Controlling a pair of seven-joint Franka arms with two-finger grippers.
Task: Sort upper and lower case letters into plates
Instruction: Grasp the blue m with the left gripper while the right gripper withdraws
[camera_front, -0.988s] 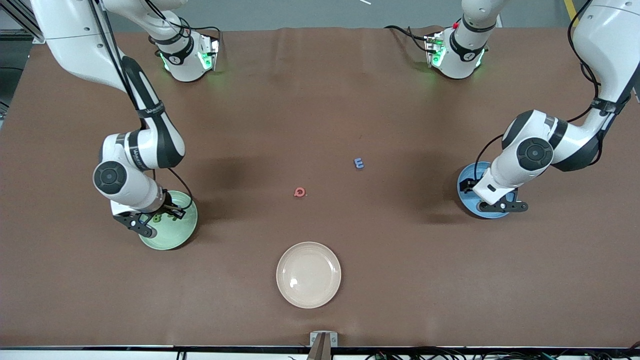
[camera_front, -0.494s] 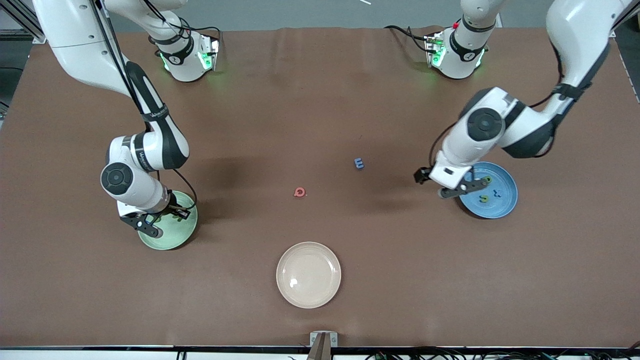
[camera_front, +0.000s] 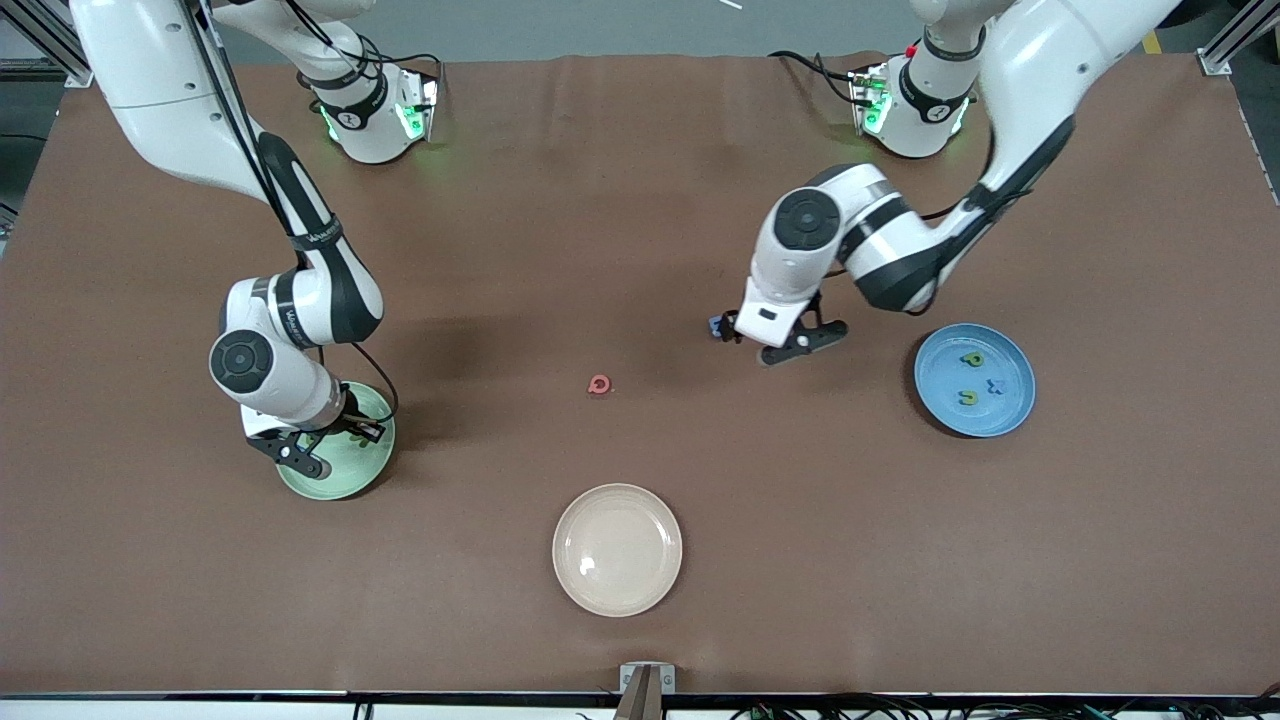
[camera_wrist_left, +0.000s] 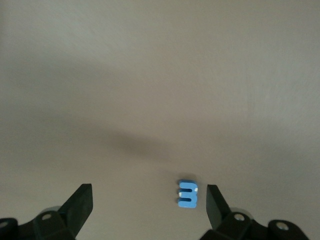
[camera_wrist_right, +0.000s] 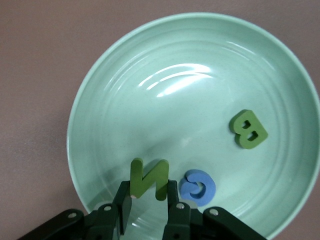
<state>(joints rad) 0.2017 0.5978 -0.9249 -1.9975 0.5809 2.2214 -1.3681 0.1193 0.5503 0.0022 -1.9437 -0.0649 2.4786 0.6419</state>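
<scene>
Over the mint plate: your right gripper (camera_wrist_right: 145, 207) pinches a flat green letter N (camera_wrist_right: 148, 178) above the pale mint green round plate (camera_front: 375, 470), which holds a green B (camera_wrist_right: 248, 129) and blue C (camera_wrist_right: 198, 185).
Left gripper (camera_wrist_left: 147, 205): fingers spread wide, hanging over the small blue letter E (camera_wrist_left: 188, 193) on the brown table.
Blue round plate (camera_front: 940, 410): three letters inside.
Pinkish red letter (camera_front: 599, 385): loose mid-table.

Brown table (camera_front: 640, 200): three plates (camera_front: 617, 550), two loose letters (camera_front: 599, 385).

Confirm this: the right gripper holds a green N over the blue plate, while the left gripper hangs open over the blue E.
Wrong plate. The right gripper holds the green N over the mint green plate, as the right wrist view shows. The left gripper does hang open over the blue E.
</scene>
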